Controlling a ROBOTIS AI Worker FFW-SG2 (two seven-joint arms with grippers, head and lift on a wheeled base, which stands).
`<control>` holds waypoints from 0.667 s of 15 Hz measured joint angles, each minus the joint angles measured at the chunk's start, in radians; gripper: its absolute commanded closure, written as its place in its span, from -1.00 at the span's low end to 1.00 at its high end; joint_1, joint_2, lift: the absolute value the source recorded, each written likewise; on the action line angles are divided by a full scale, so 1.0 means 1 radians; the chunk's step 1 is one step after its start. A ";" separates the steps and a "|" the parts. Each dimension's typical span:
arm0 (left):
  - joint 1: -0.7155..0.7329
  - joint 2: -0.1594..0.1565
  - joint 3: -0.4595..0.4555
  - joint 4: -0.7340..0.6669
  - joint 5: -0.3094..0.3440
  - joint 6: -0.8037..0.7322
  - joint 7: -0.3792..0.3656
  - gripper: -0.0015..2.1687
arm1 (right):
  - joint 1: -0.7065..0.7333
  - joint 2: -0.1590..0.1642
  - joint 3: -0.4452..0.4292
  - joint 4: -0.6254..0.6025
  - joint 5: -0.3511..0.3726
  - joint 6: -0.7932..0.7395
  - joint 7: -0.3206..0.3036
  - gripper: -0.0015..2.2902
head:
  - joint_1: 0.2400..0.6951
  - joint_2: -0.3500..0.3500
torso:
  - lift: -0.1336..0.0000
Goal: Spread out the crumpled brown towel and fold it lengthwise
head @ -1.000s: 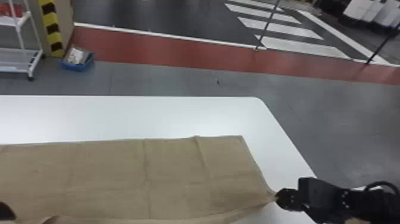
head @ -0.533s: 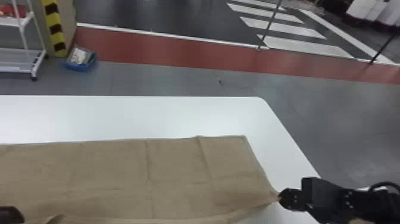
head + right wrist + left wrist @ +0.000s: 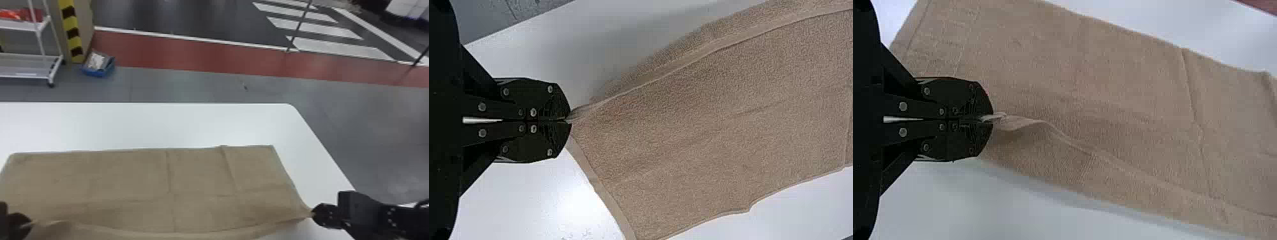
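Note:
Brown towel lies spread wide over the white table, its far edge fairly straight and its near edge drawn up between the grippers. At the lower left of the head view, my left gripper is at the towel's near left part; in the left wrist view that gripper is shut on a pinched ridge of cloth. My right gripper holds the towel's near right corner, and in the right wrist view the same gripper is shut on that corner. The cloth's near edge sags slightly between them.
The table's rounded far right corner and slanting right edge lie beyond the towel. On the floor behind are a white shelf cart and a blue bin, away from the table.
My left gripper has moved a little into view at the lower left, and the head view has shifted slightly, showing more of the towel's left end. The right gripper keeps its hold on the corner.

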 measured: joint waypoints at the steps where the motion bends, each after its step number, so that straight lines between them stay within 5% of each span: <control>1: -0.011 -0.005 0.022 -0.009 0.021 0.023 0.015 0.26 | -0.001 0.000 -0.010 0.002 -0.004 0.000 0.000 0.76 | 1.00 -0.75 | -0.85; 3: -0.060 -0.023 0.080 -0.019 0.068 0.123 0.019 0.25 | -0.007 0.000 -0.034 0.002 -0.015 -0.001 0.000 0.76 | 1.00 -0.64 | -0.85; 4: -0.078 -0.029 0.098 -0.020 0.082 0.189 0.028 -0.03 | -0.007 0.000 -0.040 0.000 -0.019 -0.003 0.000 0.76 | 1.00 -0.58 | -0.85; 5: -0.091 -0.033 0.106 -0.017 0.093 0.277 0.060 -0.86 | -0.003 0.002 -0.042 0.000 -0.021 -0.006 0.000 0.76 | 1.00 -0.53 | -0.85; 6: -0.094 -0.035 0.106 -0.006 0.097 0.334 0.080 -1.00 | 0.000 0.003 -0.041 0.000 -0.022 -0.008 0.000 0.76 | 1.00 -0.48 | -0.85; 10: -0.066 -0.031 0.099 0.024 0.098 0.379 0.114 -0.97 | 0.000 0.003 -0.026 -0.003 -0.021 -0.009 0.000 0.76 | 1.00 -0.38 | -0.85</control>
